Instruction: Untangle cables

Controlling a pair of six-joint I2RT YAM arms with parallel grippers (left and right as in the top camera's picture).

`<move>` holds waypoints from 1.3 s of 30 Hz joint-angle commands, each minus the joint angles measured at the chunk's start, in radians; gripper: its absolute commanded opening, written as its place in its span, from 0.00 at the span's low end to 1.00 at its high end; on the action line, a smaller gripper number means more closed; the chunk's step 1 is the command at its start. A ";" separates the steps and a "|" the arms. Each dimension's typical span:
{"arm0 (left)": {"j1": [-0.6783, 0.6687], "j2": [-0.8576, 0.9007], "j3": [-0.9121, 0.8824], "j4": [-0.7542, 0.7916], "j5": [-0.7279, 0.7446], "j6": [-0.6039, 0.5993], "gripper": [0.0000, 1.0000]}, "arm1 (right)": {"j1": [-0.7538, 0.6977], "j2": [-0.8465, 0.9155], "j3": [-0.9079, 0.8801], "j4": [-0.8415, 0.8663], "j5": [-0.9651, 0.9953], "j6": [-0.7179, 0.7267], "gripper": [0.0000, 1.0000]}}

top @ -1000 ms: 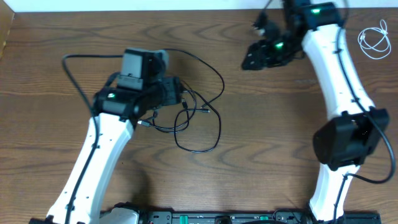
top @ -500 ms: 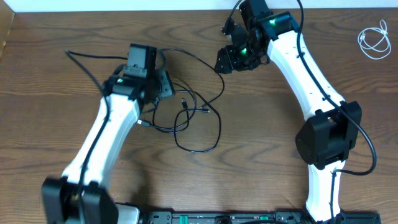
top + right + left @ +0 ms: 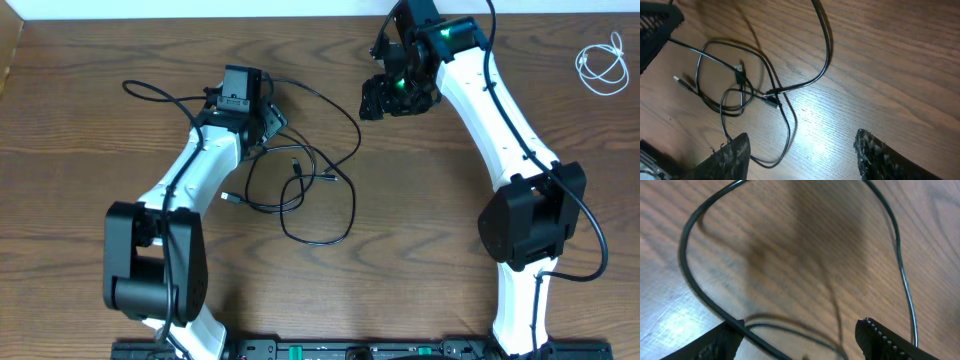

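The black cable [image 3: 300, 185] lies in tangled loops mid-table, its small plugs near the knot [image 3: 772, 97]. The white cable [image 3: 603, 62] sits coiled on its own at the far right edge. My left gripper [image 3: 268, 118] hovers at the upper left of the black tangle. In the left wrist view it [image 3: 801, 326] is open, and a strand of black cable [image 3: 687, 275] curves past its left fingertip without being pinched. My right gripper [image 3: 378, 100] hangs open above the table, right of the tangle. In its wrist view [image 3: 802, 145] bare wood and the black tangle lie below.
A thick black wire [image 3: 150, 90] from the left arm loops out to the left of its wrist. The left arm's elbow [image 3: 150, 260] and the right arm's elbow [image 3: 530, 225] stand over the near table. A pale wall edge [image 3: 200, 8] borders the far side.
The left arm has swung so its gripper sits further back, and its jaws have spread wider. The right gripper came in from the right toward the tangle.
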 commanded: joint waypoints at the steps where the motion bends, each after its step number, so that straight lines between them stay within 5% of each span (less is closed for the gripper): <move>1: 0.002 0.042 0.018 0.018 -0.013 -0.026 0.70 | 0.002 0.010 0.001 -0.003 0.008 0.009 0.64; 5: 0.001 0.065 0.018 -0.005 -0.012 -0.021 0.34 | 0.002 0.010 0.001 -0.003 0.009 0.008 0.63; 6: 0.001 0.062 0.018 -0.006 -0.007 0.014 0.08 | 0.002 0.010 0.001 -0.003 0.009 -0.015 0.63; 15: -0.001 -0.195 0.026 0.006 0.233 0.399 0.07 | -0.043 0.005 0.002 0.003 -0.020 -0.060 0.60; 20: -0.001 -0.460 0.026 0.002 0.470 0.533 0.07 | -0.093 -0.055 0.003 0.034 -0.250 -0.188 0.60; 25: -0.001 -0.635 0.026 0.050 0.526 0.529 0.07 | -0.107 -0.161 0.003 0.076 -0.322 -0.262 0.64; 32: 0.000 -0.727 0.026 0.373 0.516 0.305 0.08 | -0.103 -0.217 0.003 0.091 -0.323 -0.277 0.69; 39: 0.000 -0.733 0.026 0.482 0.581 0.133 0.07 | -0.077 -0.215 0.003 0.098 -0.335 -0.366 0.70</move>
